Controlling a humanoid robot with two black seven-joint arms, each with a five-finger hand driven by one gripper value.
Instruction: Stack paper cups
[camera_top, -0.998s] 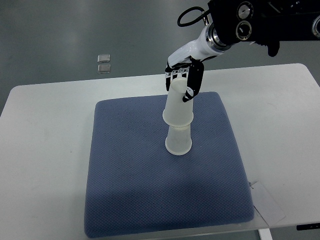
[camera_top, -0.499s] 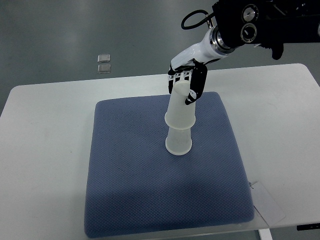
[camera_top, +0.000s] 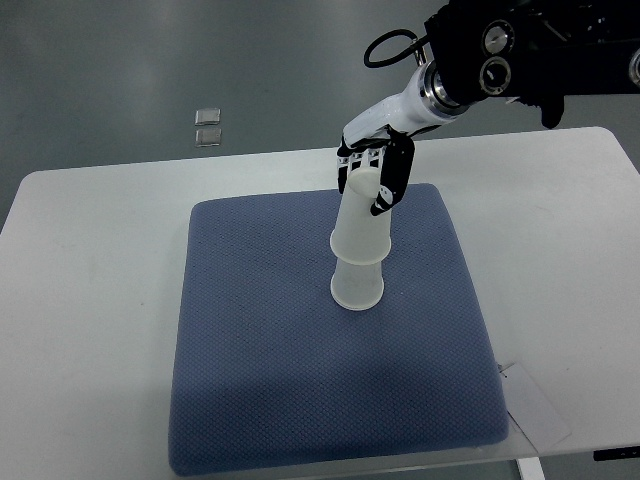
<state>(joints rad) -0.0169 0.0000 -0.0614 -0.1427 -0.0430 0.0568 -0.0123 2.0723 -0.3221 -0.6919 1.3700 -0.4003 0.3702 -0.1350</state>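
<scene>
Top view looks steeply down on a white tabletop (camera_top: 90, 260) carrying a blue textured mat (camera_top: 270, 380). Near the middle of the mat, an upside-down translucent paper cup (camera_top: 357, 284) stands rim down, and a second inverted cup (camera_top: 361, 222) sits over it, leaning slightly toward the far right. The right hand (camera_top: 375, 175), its arm coming in from the upper right, has its fingers (camera_top: 388, 185) curled around this upper cup's raised base. Two small clear objects (camera_top: 208, 127) lie on the grey floor beyond the tabletop. A white tag (camera_top: 535, 400) rests at the tabletop's near right corner.
</scene>
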